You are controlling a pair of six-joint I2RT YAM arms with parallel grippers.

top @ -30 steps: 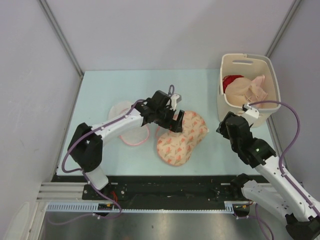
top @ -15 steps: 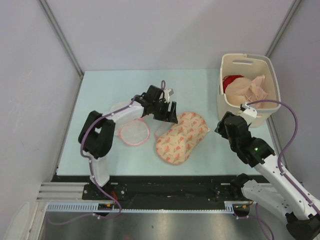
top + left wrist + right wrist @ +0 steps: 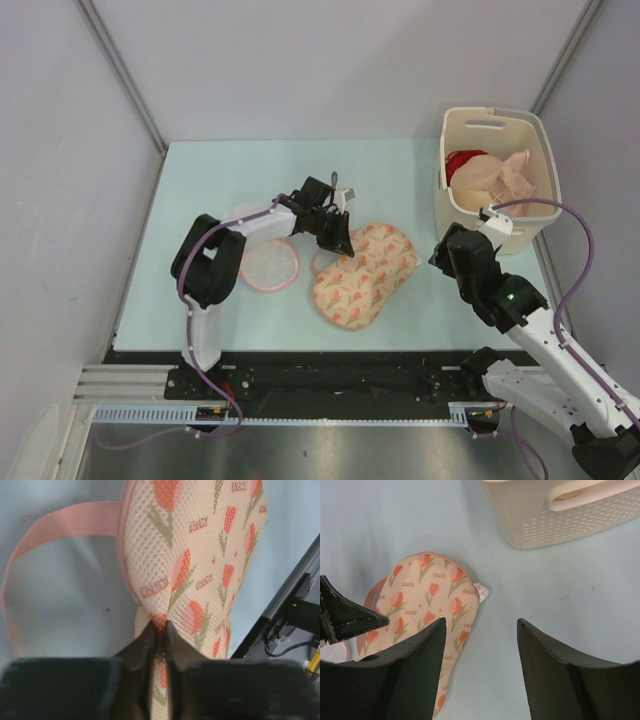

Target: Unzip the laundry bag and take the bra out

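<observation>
A round white mesh pouch (image 3: pixel 268 264) is lying at nine o'clock on the table (image 3: pixel 200 180). Just beside it, the left gripper (image 3: pixel 160 632) is clenching the laundry bag (image 3: pixel 195 555) at the bag's ten o'clock edge. The bag is a peach mesh figure-eight printed with red tulips, and a pink strap (image 3: pixel 60 530) is looping alongside. At the bag's three o'clock, the right gripper (image 3: pixel 481 622) is hanging released over bare table, apart from the bag. A cream basket (image 3: pixel 495 215) is standing at two o'clock.
</observation>
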